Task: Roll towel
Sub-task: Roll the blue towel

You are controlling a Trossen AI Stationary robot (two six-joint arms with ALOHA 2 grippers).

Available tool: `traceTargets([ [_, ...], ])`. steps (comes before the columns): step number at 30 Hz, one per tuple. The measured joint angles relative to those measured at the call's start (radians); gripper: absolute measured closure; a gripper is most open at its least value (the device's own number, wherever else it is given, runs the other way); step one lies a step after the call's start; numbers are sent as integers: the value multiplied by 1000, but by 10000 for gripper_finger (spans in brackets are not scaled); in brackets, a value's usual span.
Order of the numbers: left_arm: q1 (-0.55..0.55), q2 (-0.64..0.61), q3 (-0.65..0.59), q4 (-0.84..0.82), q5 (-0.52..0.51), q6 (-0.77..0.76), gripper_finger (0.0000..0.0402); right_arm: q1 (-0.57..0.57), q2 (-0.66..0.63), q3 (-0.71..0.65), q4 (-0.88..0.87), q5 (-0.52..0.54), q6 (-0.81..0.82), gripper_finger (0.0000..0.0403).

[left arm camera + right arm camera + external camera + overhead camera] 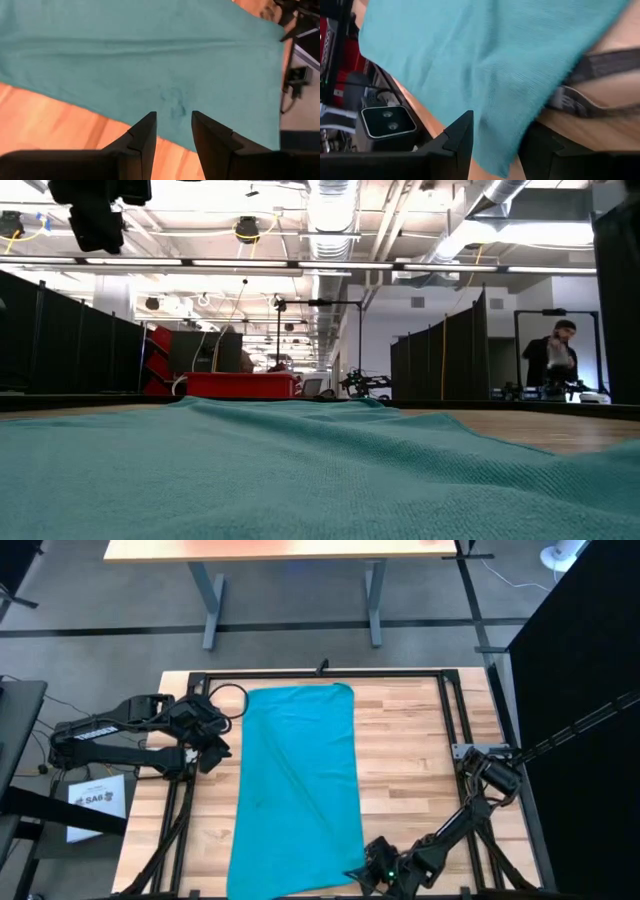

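Teal cloth filled the near foreground of the low view, the towel [300, 470] lying spread and slightly rumpled on the wooden table [410, 760]; from above it [297, 785] showed as a long rectangle laid lengthwise down the middle of the tabletop, its far end close to the black frame [330, 674] at the back edge, its near end reaching the front edge, with a soft crease running along its length.

At the towel's near right corner sat the right gripper [495, 135] (low, at the table's front edge in the high view [362, 875]); in its own wrist view the cloth's corner hung down between the two dark fingers [457, 137], which stood apart on either side of it; whether they pinched the fabric or merely straddled it I could not tell; a small camera unit [385, 122] showed beside that corner.

Left of the towel, near its far end, was the left gripper [215, 745]; its wrist view looked down on the towel's long edge, fingers [145, 137] parted with a clear gap and holding nothing, the tips over the cloth's border where teal met bare wood.

Beyond the table, in the low view, a person [553, 360] stood far off at the right among dark partitions.
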State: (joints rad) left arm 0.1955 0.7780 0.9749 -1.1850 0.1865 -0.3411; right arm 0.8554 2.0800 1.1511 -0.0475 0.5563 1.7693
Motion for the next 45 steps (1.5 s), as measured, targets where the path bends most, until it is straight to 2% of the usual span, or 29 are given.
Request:
traceTargets([
  [4,0,0,0,-10,0,6,293,-22,0,0,54,-28,-54,280],
  [13,0,0,0,-15,0,34,293,-15,0,0,96,-103,-57,297],
  [16,0,0,0,-15,0,34,293,-14,0,-1,110,-114,-59,322],
  [20,0,0,0,-15,1,34,293,-13,2,-1,171,-118,-97,389],
  [22,0,0,0,-15,4,34,293,-13,2,-1,175,-117,-98,395],
  [28,-43,0,0,-21,138,-15,293,-12,2,0,175,-116,-100,401],
  [31,-158,0,0,4,205,-109,293,-12,2,0,175,-118,-112,401],
  [34,-326,-4,0,138,188,-265,293,-12,2,1,174,-128,-126,402],
  [42,-895,50,0,282,-221,-762,293,6,2,1,155,-143,-151,402],
  [45,-1087,140,0,309,-366,-931,293,11,2,1,149,-158,-161,402],
])
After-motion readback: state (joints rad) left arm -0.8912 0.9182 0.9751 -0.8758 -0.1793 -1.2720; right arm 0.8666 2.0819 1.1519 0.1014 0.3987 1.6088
